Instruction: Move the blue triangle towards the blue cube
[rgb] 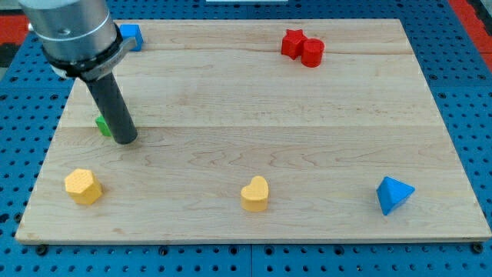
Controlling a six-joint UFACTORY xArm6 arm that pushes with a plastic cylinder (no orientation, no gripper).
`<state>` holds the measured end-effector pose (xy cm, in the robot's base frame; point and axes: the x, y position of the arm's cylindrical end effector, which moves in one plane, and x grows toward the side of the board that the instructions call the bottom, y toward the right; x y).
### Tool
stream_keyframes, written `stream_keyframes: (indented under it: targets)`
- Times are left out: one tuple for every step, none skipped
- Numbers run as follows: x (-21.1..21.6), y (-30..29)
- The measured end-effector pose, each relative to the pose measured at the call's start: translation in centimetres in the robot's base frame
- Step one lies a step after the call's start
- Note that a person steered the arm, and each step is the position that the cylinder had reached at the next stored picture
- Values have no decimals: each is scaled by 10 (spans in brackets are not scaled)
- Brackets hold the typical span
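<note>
Nothing is done yet: the blue triangle (394,195) sits at the surface's (246,115) bottom right, well apart from the blue cube (131,35) at top left, while my tip (125,141), gripperless, rests beside a green block (103,125).

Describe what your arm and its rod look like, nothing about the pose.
My arm shows as a thick grey metallic cylinder with a dark band at its lower rim. From it runs a straight, smooth, dark grey rod, round in section, ending in my tip. No cables, markings or labels show.
</note>
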<state>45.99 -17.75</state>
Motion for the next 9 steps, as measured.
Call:
stream_keyframes:
  targets:
    - [-20, -11]
    - [-21, 9]
    - [-18, 117]
    - [-6, 244]
    - [33, 357]
    - [83, 434]
    - [126, 439]
    - [110, 362]
    - [75, 283]
